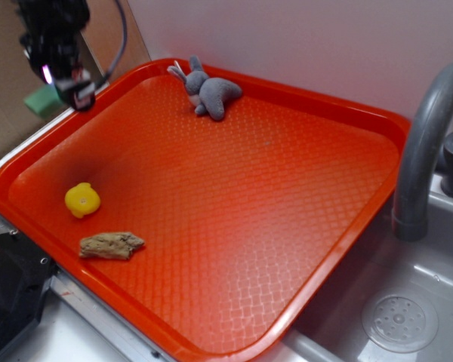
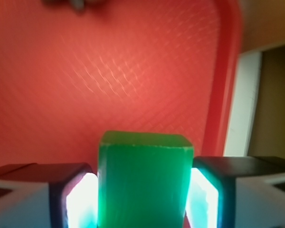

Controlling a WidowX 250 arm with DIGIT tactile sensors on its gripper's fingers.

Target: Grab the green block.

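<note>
Orange waffle-textured tray (image 1: 287, 188) fills the scene beside a grey sink (image 1: 408, 317). Green block (image 2: 143, 183), matte, plain, brick-shaped with pale worn edges, sits clamped between the jaws of the gripper (image 2: 142, 199), lifted above the tray's far-left corner. Yellow toy (image 1: 82, 200) and brown piece (image 1: 110, 245) lie near-left.

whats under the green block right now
The green block is clamped in the gripper, held above the far left corner of the orange tray. Bare tray shows beneath; the patch directly behind the block is hidden.
</note>
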